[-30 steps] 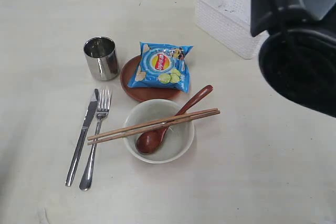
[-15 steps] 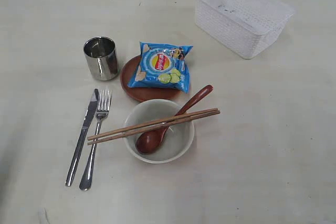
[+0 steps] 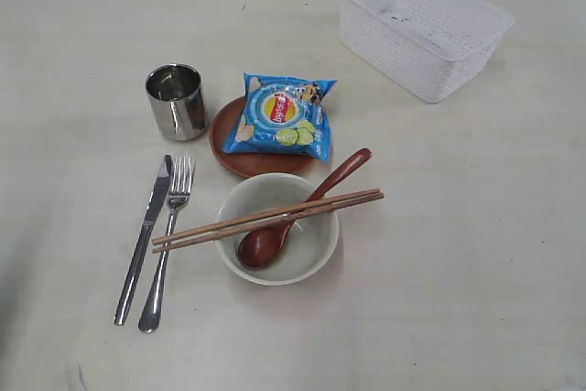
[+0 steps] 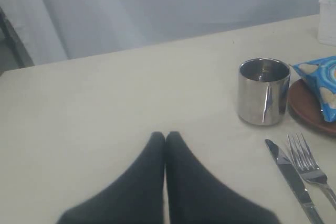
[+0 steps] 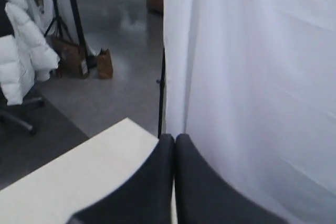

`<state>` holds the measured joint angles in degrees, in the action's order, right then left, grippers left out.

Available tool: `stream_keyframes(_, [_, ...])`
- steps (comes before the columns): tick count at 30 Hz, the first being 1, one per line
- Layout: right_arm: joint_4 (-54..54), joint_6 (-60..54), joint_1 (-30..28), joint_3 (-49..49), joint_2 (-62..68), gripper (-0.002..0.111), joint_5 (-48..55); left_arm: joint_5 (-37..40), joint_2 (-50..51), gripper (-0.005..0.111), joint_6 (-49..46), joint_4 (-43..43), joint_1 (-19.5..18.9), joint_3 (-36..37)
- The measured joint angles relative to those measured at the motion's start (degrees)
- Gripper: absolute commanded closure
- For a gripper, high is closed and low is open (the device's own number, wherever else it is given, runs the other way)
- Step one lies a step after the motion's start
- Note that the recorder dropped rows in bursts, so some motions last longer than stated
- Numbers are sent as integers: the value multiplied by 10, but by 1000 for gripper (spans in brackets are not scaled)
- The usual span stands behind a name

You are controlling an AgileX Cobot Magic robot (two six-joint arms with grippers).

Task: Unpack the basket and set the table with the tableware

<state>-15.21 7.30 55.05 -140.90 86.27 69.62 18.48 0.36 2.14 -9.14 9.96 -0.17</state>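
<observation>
The white basket point(image 3: 423, 25) stands at the back right of the cream table point(image 3: 476, 254), with nothing showing inside it. The steel cup point(image 3: 176, 101) sits left of the brown plate point(image 3: 252, 157). Knife point(image 3: 144, 237) and fork point(image 3: 167, 243) lie side by side left of the off-white bowl point(image 3: 240, 203). A wooden spoon point(image 3: 307, 208) and chopsticks point(image 3: 265, 219) rest across the bowl. Neither arm shows in the exterior view. My left gripper point(image 4: 166, 136) is shut and empty, off to the side of the cup point(image 4: 263, 91) and knife point(image 4: 292, 180). My right gripper point(image 5: 175, 138) is shut and empty beyond a table corner.
A blue chip bag point(image 3: 281, 114) lies on the plate. A white curtain point(image 5: 252, 51) hangs beside the right gripper, with a room floor, a coat and a stand behind.
One second ago my right arm hung dark at the top of the exterior view, covering part of the basket. It has since left that view. The table setting is unchanged.
</observation>
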Motion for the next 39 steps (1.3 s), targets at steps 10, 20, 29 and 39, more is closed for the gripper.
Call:
stream_keyframes(10, [-42,1,0,25,-154,108,0,0,0,107,0,0,0,0])
stream_keyframes(20, [-101,28,0,239,-353,108,0,0,0,107,0,0,0,0])
stream_keyframes(29, [-127,105,0,460,-551,108,-73,0,0,107,0,0,0,0])
stream_keyframes(39, [-124,135,0,520,-675,108,-147,0,0,107,0,0,0,0])
